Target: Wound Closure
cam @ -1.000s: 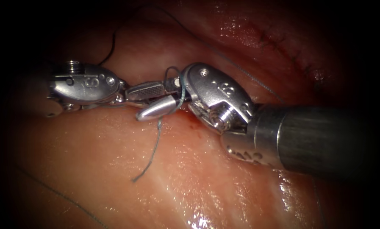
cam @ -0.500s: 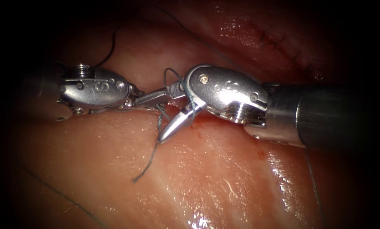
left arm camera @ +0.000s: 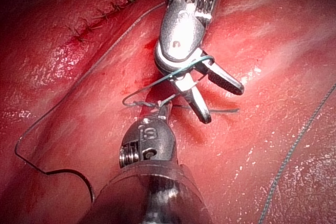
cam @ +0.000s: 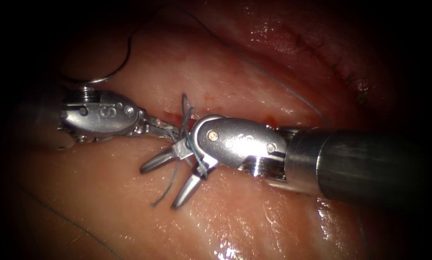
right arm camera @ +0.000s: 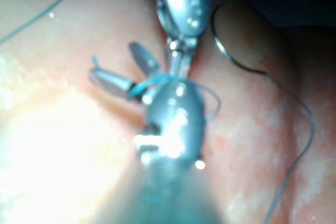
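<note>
Right tool (cam: 170, 184) jaws spread apart, thread (cam: 187, 137) looped round its neck, cut tail (cam: 167, 185) between them; left tool (cam: 170, 133) jaws pinched on thread alongside; needle (cam: 107, 74) lying free beyond the left tool.

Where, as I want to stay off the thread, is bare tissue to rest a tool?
Free: the tissue below the right tool, whose open fingers hold nothing, and the band above the cut. Crowded: mid-cut, where the left tool grips the thread looped round the right tool. The needle lies on the tissue above the left tool, unheld.
</note>
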Tool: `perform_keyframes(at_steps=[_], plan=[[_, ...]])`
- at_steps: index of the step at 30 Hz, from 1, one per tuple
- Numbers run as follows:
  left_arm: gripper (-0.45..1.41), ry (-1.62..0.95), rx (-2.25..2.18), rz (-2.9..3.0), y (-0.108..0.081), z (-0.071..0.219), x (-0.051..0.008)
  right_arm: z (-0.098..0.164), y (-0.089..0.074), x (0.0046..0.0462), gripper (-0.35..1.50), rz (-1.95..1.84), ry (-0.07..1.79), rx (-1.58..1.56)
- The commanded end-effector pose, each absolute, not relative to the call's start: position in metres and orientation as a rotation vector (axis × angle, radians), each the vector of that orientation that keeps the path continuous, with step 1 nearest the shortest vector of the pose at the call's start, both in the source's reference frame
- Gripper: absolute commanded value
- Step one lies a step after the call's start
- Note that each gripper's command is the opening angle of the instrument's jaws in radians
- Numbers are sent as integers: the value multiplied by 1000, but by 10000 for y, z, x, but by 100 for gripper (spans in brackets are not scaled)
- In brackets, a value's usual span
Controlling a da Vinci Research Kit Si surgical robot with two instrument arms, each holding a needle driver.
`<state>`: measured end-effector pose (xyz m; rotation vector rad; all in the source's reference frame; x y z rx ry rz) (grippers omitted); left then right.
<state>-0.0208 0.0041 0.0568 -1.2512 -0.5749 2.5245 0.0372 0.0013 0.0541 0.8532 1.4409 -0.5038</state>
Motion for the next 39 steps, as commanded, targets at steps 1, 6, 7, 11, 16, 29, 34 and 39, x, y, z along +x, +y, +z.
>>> perform_keyframes(at_steps=[1, 6, 7, 11, 16, 29, 34, 39], plan=[[-45, -580, -1250, 2526, 34, 574, -212, 548, 7, 384, 57, -504, 1440, 860], [-45, -583, -1248, 2529, 32, 573, -211, 564, -7, 398, 52, -535, 1339, 875], [-45, -583, -1249, 2529, 32, 573, -211, 567, -9, 400, 52, -534, 1332, 876], [-45, -595, -1244, 2532, 28, 570, -206, 588, -15, 396, 22, -561, 1231, 909], [-45, -591, -1228, 2539, 26, 569, -199, 592, -17, 382, -35, -587, 1166, 982], [-45, -593, -1205, 2529, -31, 568, -169, 585, 53, 366, -35, -330, 1234, 851], [-45, -584, -1187, 2543, -47, 565, -157, 599, 69, 351, -35, -280, 1244, 820], [-45, -580, -1172, 2554, -64, 565, -159, 614, 88, 343, -35, -230, 1250, 775]])
